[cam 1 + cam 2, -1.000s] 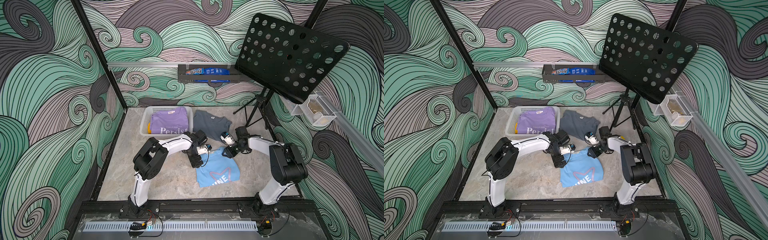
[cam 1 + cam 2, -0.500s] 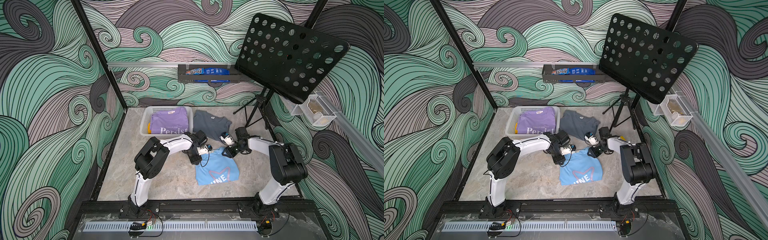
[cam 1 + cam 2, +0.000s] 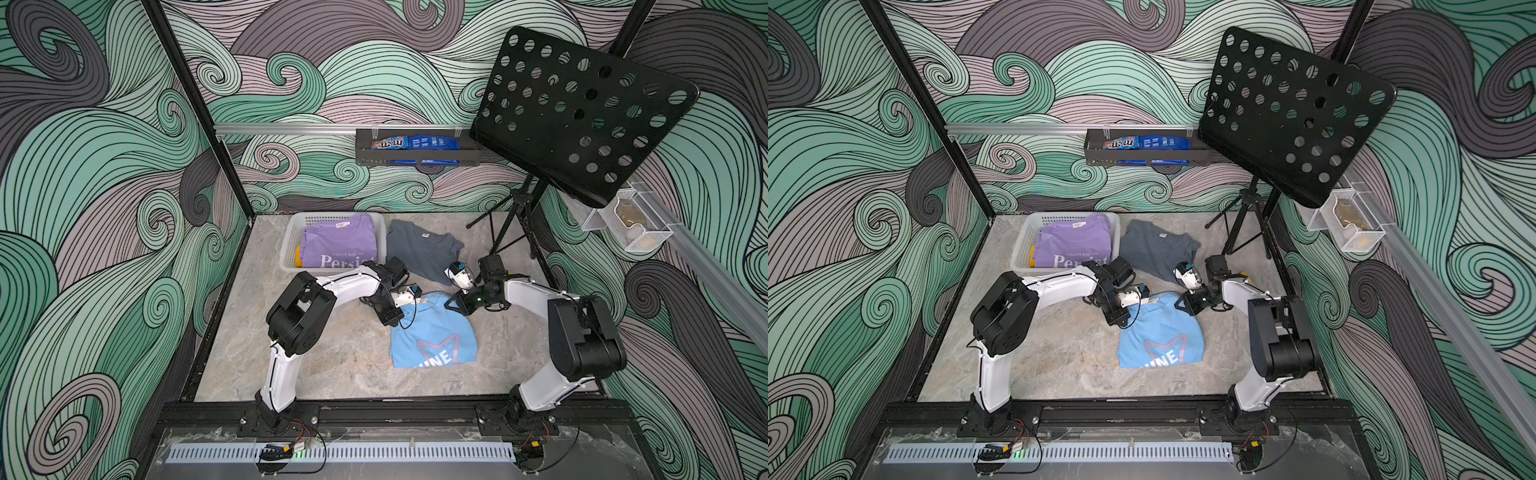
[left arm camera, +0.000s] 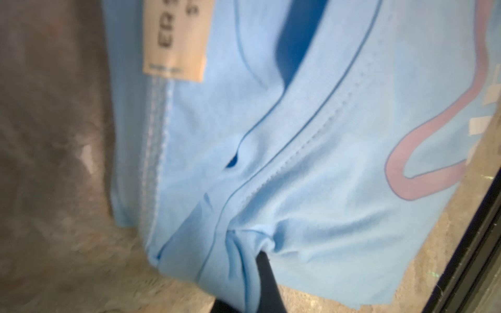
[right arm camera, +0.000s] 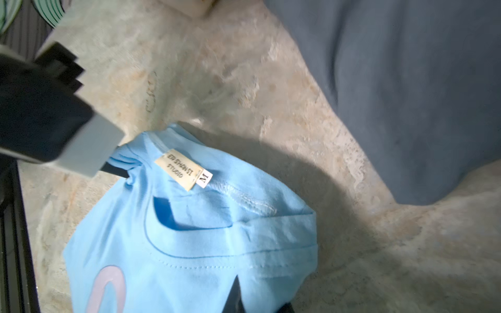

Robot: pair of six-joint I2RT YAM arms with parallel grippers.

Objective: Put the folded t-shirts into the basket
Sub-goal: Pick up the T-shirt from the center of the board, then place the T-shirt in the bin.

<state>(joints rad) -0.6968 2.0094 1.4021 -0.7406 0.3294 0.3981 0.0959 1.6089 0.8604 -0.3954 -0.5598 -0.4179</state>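
Now my left gripper [image 3: 392,321] pinches the light blue tee [image 3: 434,340], right gripper [image 3: 454,304] unclear; basket [image 3: 292,243] lies beyond left arm

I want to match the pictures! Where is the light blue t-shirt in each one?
In a top view: light blue t-shirt mid-table, near the dark grey t-shirt.
In a top view: same place.
Left wrist: it fills most of the picture.
Right wrist: it sits beside the dark grey t-shirt.
Shared landmark: its pink star print.
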